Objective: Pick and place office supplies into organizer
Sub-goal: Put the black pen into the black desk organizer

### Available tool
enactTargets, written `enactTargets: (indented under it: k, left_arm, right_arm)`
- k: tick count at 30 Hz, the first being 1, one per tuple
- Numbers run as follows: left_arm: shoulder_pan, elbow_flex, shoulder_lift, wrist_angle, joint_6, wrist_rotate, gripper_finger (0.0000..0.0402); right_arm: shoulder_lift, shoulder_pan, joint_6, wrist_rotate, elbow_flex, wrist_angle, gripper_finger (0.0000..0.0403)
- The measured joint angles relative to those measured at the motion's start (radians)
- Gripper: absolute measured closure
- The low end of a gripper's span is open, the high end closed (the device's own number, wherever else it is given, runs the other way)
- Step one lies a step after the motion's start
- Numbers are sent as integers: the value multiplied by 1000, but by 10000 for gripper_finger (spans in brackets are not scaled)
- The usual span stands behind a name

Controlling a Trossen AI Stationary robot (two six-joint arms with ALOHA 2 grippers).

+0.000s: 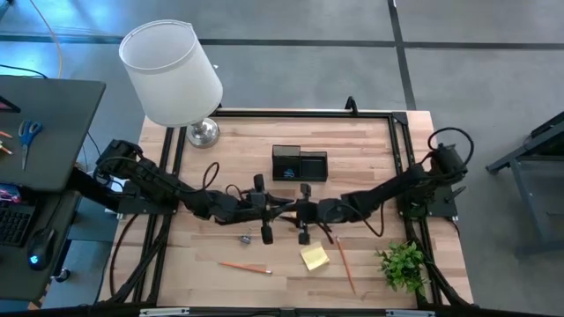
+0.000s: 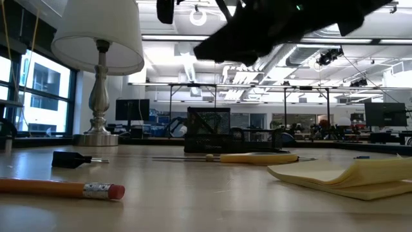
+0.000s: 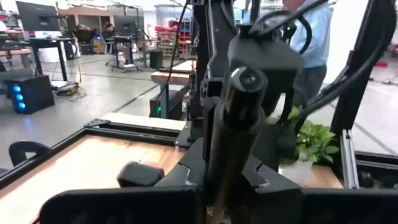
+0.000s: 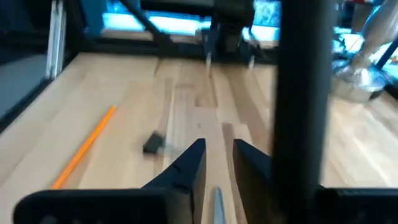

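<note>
Both arms reach in level from the table's sides. My left gripper (image 1: 273,211) and right gripper (image 1: 293,212) face each other above the table's middle and hold nothing. In the right wrist view my right gripper (image 4: 219,152) has a narrow gap between its fingers. The yellow-handled scissors (image 2: 257,157) lie flat below them. The black organizer (image 1: 300,165) stands just beyond. The yellow sticky-note pad (image 1: 315,256), an orange pencil (image 1: 245,266), a second pencil (image 1: 345,264) and a black binder clip (image 1: 245,238) lie on the near half.
A white-shaded lamp (image 1: 172,75) stands at the far left corner and a small green plant (image 1: 405,264) at the near right. Blue-handled scissors (image 1: 29,132) lie on a side desk to the left. A person in a blue shirt (image 3: 311,37) stands beyond the table.
</note>
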Motion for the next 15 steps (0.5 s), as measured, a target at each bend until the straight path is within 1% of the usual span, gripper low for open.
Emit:
enactTargets:
  k: [5, 7, 12, 15]
  left_arm:
    - [-1, 0, 0, 28, -7, 17, 393]
    - [-1, 0, 0, 40, -20, 22, 392]
    - [-5, -5, 1, 41, -25, 13, 383]
    - [-21, -5, 1, 30, -17, 11, 390]
  right_arm:
    - [0, 7, 0, -24, 30, 23, 342]
    - [11, 12, -5, -24, 30, 67, 344]
    - [117, 18, -9, -44, 45, 220, 345]
    - [159, 21, -31, -40, 62, 237, 344]
